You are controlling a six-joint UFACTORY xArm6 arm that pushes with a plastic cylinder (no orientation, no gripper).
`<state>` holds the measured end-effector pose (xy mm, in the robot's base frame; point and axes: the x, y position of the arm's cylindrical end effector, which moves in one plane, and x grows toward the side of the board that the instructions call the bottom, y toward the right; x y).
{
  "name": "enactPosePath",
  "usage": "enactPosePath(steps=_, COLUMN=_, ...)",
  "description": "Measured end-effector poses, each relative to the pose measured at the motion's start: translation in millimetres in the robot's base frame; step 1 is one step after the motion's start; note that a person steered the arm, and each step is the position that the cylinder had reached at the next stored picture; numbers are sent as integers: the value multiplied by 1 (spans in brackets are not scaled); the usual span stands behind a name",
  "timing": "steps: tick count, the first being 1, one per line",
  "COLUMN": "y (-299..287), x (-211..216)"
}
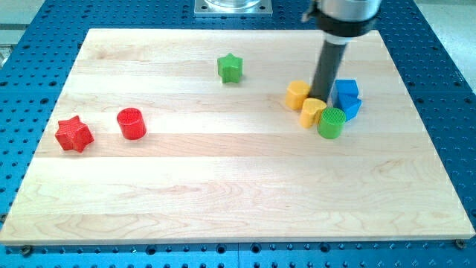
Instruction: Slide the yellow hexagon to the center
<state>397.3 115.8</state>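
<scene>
The yellow hexagon (297, 94) lies on the wooden board (223, 171) at the view's right, above the middle line. My tip (320, 99) stands just to its right, close to or touching it, in a tight cluster. A second yellow block (313, 112), shape unclear, sits just below the tip. A green cylinder (332, 123) touches that block on its right. A blue block (347, 98) of angular shape lies right of the tip.
A green star (230, 68) lies at the upper middle. A red cylinder (132, 123) and a red star (74, 134) lie at the view's left. The board rests on a blue perforated table (446, 59).
</scene>
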Motion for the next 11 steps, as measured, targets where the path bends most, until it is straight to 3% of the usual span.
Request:
enactPosePath(steps=1, y=-60, x=-1)
enactPosePath(steps=2, y=-9, x=-12)
enactPosePath(steps=3, y=-31, x=-48)
enactPosePath(steps=4, y=-77, x=-51)
enactPosePath(steps=6, y=-79, x=-51)
enactPosePath(steps=8, y=-113, x=-35)
enactPosePath(steps=10, y=-66, x=-14)
enactPosePath(steps=11, y=-103, x=5)
